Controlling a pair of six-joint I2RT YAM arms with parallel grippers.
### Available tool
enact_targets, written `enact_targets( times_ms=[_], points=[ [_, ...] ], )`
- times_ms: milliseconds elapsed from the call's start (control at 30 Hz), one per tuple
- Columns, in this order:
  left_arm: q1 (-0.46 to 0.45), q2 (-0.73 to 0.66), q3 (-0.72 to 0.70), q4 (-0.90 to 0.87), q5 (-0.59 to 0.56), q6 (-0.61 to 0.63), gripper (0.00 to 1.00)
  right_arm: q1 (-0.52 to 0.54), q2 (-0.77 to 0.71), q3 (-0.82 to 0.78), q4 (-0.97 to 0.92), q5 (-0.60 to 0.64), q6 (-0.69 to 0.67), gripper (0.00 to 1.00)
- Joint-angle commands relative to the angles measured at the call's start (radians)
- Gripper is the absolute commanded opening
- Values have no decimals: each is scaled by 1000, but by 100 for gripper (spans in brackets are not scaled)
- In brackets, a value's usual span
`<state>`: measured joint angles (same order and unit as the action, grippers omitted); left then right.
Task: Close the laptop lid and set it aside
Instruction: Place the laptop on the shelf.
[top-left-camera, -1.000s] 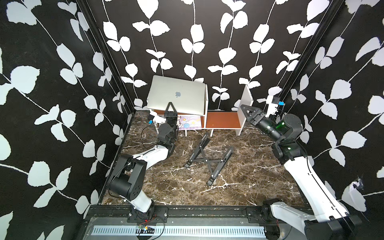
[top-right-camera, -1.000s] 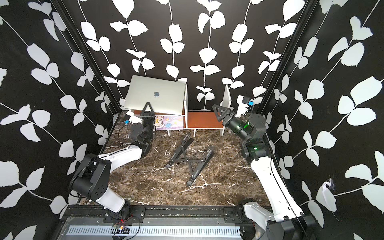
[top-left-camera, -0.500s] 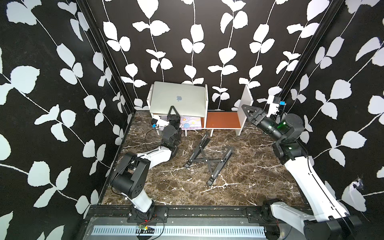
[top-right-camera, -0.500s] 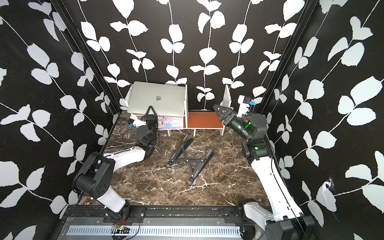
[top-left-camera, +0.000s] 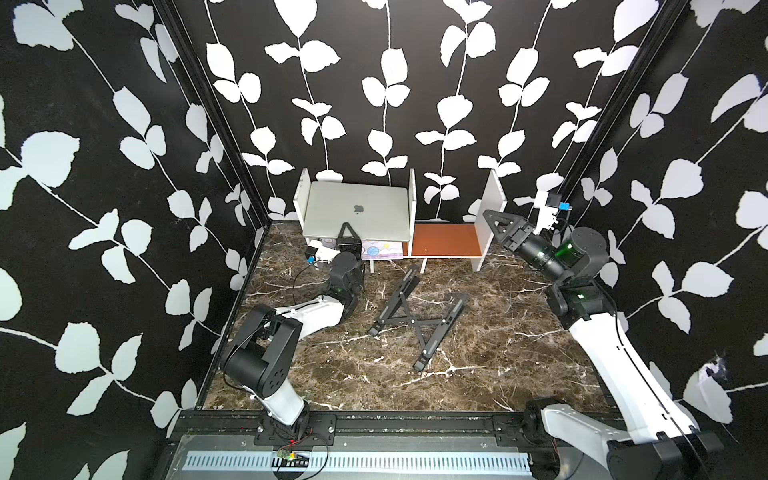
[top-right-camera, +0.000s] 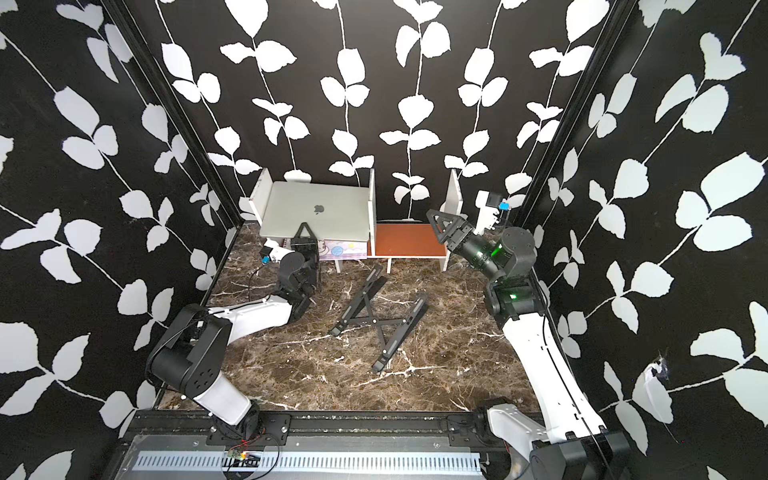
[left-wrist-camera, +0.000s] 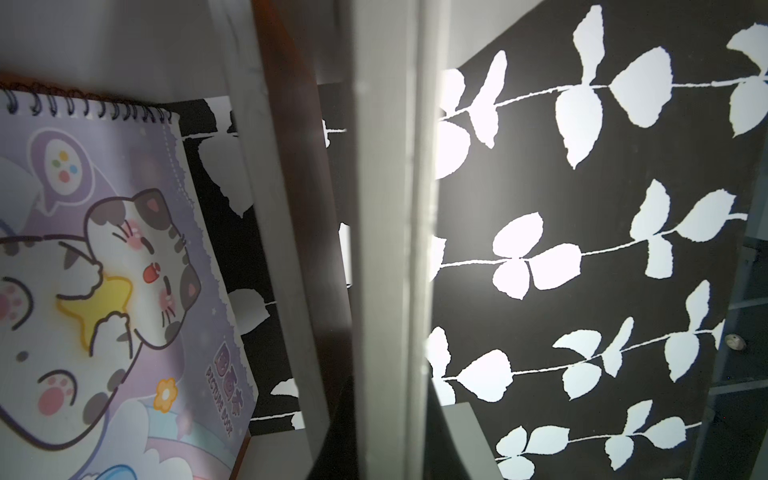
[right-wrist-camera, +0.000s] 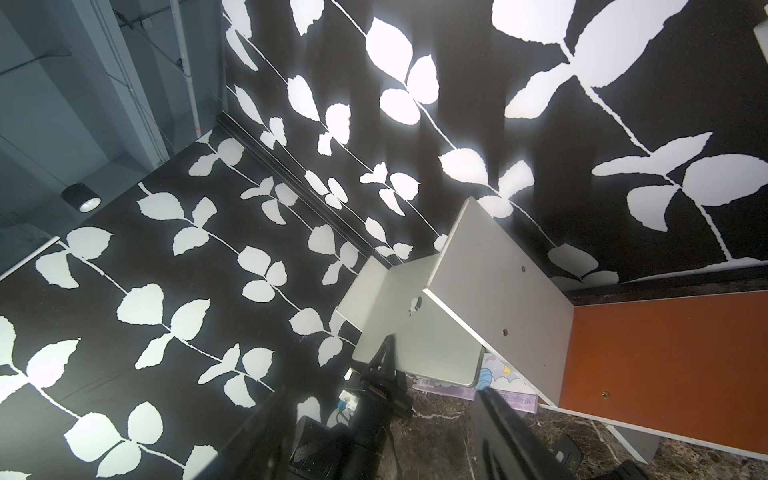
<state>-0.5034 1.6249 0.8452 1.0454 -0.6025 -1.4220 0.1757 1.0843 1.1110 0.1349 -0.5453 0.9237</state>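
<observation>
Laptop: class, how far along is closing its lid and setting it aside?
Done: the lid is shut, logo up, and the laptop lies in the rack's bay nearer the left arm, over the notebook. In hand: the left gripper, shut, is at its front edge; whether it grips is unclear. Left: withdraw that arm. The right gripper hangs open, apart.

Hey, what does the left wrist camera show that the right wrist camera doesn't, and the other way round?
Only the left wrist view: part of the cat cover of the notebook with its spiral binding, close up.
Only the right wrist view: the logo side of the closed laptop, the left end effector at its front edge, and the marble tabletop.
Both: the notebook, a white shelf panel and the leaf wallpaper.
</observation>
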Motion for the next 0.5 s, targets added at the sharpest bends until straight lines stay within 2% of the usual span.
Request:
enact_targets(
  times_ms=[0,333,467],
  points=[
    [-4,-44,42,142,-40,-43,0,-5,-21,4,60,-8,6,69],
    [0,2,89,78,-82,-119,0,-7,-32,1,57,-4,9,69],
    [3,7,93,59,-79,-131,9,-6,-37,-2,52,-1,6,69]
  ],
)
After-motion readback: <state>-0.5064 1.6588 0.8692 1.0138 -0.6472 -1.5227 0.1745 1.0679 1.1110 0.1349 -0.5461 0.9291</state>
